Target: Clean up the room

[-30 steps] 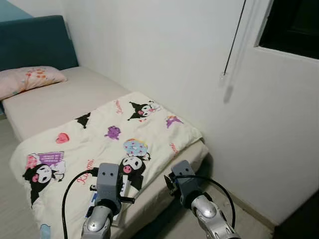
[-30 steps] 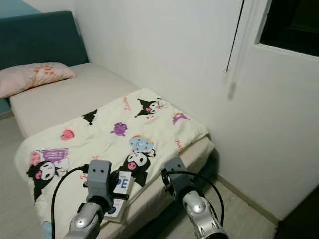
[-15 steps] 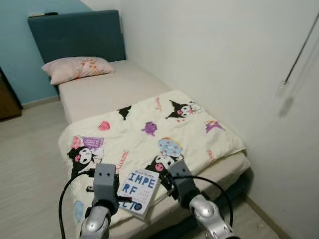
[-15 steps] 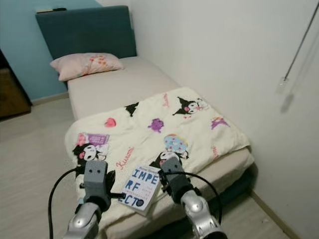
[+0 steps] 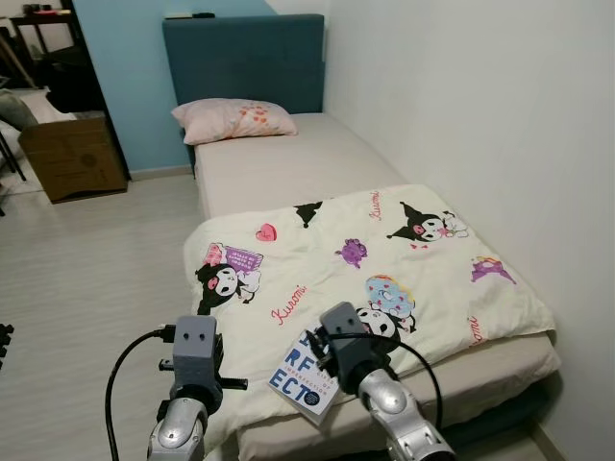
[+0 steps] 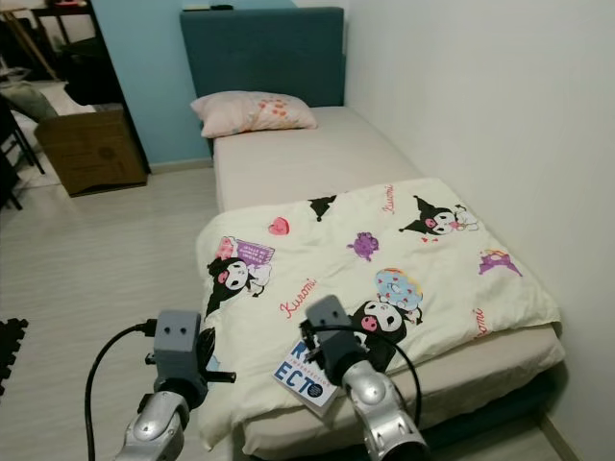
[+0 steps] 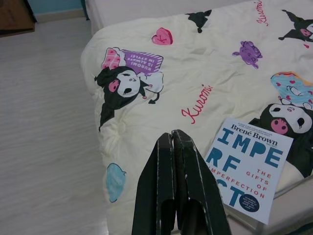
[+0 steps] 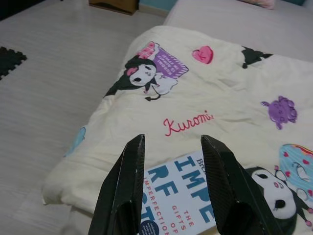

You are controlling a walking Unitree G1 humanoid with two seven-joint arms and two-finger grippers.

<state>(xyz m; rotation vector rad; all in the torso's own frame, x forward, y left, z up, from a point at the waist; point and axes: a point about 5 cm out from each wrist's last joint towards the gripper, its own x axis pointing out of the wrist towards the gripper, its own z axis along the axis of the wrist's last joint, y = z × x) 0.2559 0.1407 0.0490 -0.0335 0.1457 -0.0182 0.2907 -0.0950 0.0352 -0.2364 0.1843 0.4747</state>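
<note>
A white book (image 5: 304, 376) with big blue letters lies flat on the cream cartoon-print blanket (image 5: 384, 259) near the foot corner of the bed (image 5: 288, 163). In the left wrist view the book (image 7: 249, 166) lies just past and to one side of my left gripper (image 7: 172, 142), whose fingers are pressed together with nothing between them. My right gripper (image 8: 171, 147) hovers open over the book (image 8: 178, 198), its two fingers apart above the cover's upper edge. Both silver arms reach forward from the bottom of the eye views.
A pink pillow (image 5: 233, 119) rests by the dark teal headboard (image 5: 245, 58). A white wall runs along the bed's right side. Wood-look floor (image 5: 86, 269) stretches left, with a cardboard box (image 5: 72, 158) and dark furniture at the far left.
The camera has swung left, bringing the floor, box and whole bed into view. The book now sits closer under the right gripper.
</note>
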